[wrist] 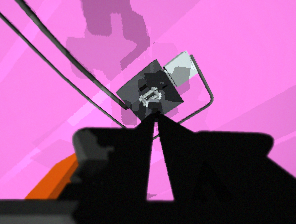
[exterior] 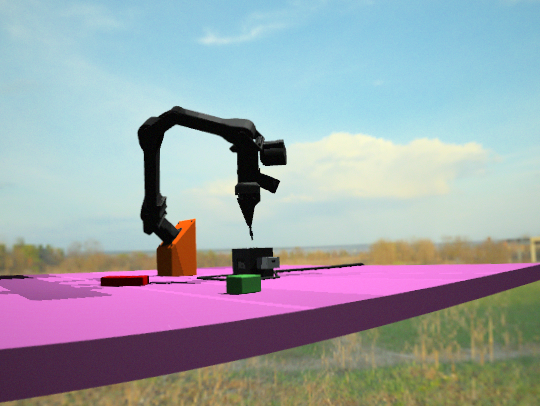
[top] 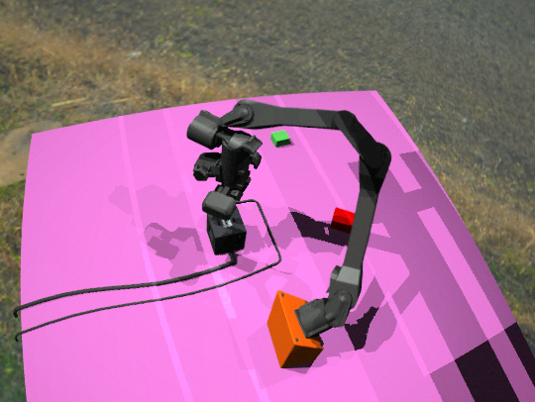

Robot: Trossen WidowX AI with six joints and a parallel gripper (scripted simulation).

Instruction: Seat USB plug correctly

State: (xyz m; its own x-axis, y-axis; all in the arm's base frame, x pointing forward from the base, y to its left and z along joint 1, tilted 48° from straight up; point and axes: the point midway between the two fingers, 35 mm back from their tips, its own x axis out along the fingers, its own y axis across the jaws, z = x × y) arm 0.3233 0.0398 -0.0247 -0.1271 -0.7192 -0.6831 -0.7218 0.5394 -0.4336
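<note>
The black power cube [top: 227, 240] [exterior: 245, 260] [wrist: 135, 92] stands on the pink table [top: 99, 198]. Its top socket [top: 228, 224] [wrist: 150, 96] shows as a pale outline with nothing in it. My gripper [top: 229, 197] [exterior: 250, 231] [wrist: 155, 117] points straight down about a cube's height above the socket. It is shut on the small dark USB plug, which shows only as a thin tip below the fingers in the exterior view. A grey plug [exterior: 270, 261] [wrist: 180, 70] with a looping cable sits at the cube's side.
Two black cables [top: 124, 287] [top: 149, 301] run from the cube to the table's left edge. A green block [top: 280, 138] [exterior: 243, 283] lies behind the cube and a red block [top: 343, 218] [exterior: 124, 280] to its right. The arm's orange base box [top: 289, 332] [exterior: 177, 250] stands at the front.
</note>
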